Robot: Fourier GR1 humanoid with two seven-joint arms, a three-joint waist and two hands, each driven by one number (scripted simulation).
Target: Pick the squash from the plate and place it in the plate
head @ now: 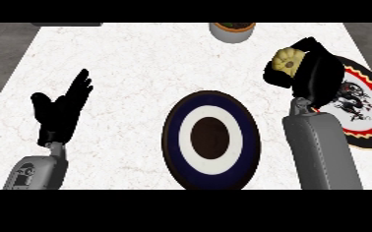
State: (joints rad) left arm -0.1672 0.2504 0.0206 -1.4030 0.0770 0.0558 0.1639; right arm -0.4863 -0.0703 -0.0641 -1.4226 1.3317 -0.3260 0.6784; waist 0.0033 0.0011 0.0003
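1. Head view: right hand (314, 71) is curled round the squash (286, 61), fingers clamped on it; the yellow ridged top pokes out on the hand's left side.
2. The squash seems to be off its target plate (359, 91) (red, white and black pattern, far right) and sits above the counter (131, 73) just left of that plate's edge.
3. The target is presumably the red, white and black patterned plate, at the far right.
4. Left hand (62, 107) rests open at the view's left, fingers straight and slightly apart, holding nothing.
5. To do the step well: carry the squash right and toward the robot, stop over the patterned plate's centre, lower before letting go (a round squash may roll).
6. Hard to see: most of the squash is hidden by the fingers, and the forearm covers part of the patterned plate.
7. Height above the counter can't be judged from this steep angle.
8. A bowl (233, 30) at the top edge is cut off; its contents are unclear.
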